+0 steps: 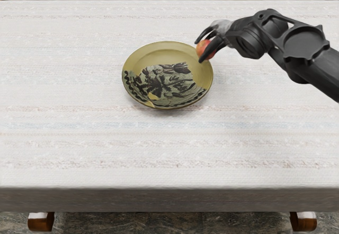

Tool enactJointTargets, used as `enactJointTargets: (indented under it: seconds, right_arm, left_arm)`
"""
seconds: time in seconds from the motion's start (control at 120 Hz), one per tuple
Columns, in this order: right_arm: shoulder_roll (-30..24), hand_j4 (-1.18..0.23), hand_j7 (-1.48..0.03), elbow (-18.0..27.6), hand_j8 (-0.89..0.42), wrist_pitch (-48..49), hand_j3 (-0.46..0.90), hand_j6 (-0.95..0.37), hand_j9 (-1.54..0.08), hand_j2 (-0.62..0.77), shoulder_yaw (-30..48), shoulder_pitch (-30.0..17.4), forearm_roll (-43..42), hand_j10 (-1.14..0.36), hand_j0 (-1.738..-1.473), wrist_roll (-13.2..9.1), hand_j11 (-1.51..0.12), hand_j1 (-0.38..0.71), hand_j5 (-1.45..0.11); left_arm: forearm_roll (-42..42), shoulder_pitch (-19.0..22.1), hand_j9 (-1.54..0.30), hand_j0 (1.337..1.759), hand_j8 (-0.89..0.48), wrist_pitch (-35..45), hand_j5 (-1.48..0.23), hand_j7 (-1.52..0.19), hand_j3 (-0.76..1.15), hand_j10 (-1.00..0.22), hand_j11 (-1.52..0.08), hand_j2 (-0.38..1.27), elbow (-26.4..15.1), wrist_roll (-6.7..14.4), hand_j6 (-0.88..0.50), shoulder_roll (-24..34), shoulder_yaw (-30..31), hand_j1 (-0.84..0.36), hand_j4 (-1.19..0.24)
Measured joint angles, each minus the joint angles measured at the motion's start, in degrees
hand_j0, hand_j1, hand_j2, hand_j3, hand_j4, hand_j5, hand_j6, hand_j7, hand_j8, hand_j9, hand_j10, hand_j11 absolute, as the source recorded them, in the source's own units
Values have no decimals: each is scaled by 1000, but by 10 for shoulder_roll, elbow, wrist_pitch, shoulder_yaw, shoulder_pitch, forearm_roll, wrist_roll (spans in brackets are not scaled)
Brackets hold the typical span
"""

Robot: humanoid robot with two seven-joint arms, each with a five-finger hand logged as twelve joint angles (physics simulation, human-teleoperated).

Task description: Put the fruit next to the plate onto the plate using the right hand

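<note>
An olive-green plate [201, 67] with a dark leafy pattern lies on the table a little behind the centre. At its upper right rim a small red-orange fruit [202, 48] shows between dark fingers. My right hand [208, 43] comes in from the right edge on a black arm, and its fingers curl around the fruit, hiding most of it. Fruit and hand sit at the plate's rim; I cannot tell whether the fruit touches the table or is lifted. The left arm is out of view.
The table [79, 117] is covered with a pale, faintly striped cloth. A brick wall runs along the back edge. The table's front edge crosses the lower part of the picture, with two wooden legs below it.
</note>
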Motion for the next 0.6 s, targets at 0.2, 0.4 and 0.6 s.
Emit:
enactJointTargets:
  seconds: [0.2, 0.4, 0.6]
  right_arm:
    - [43, -739, -1036, 19, -274, 2, 0, -349, -1056, 336, 4, -8, 1, -546, -1647, 0, -1070, 362, -1144]
    - [66, -602, -851, 65, -253, 2, 0, -347, -872, 221, 4, -28, 1, -515, -1650, 0, -883, 219, -951]
    - [30, -226, -320, 113, -95, 8, 0, -131, -328, 83, 25, -45, 16, -187, -1655, 0, -332, -136, -358]
  left_arm:
    - [0, 0, -13, 1658, -10, 0, -13, -13, 0, -10, -13, 2, 0, 0, -10, 0, 0, 337, -10]
    - [0, 0, -13, 1658, -10, 0, -13, -13, 0, -10, -13, 2, 0, 0, -10, 0, 0, 337, -10]
    - [0, 0, -13, 1658, -10, 0, -13, -13, 0, -10, -13, 2, 0, 0, -10, 0, 0, 337, -10]
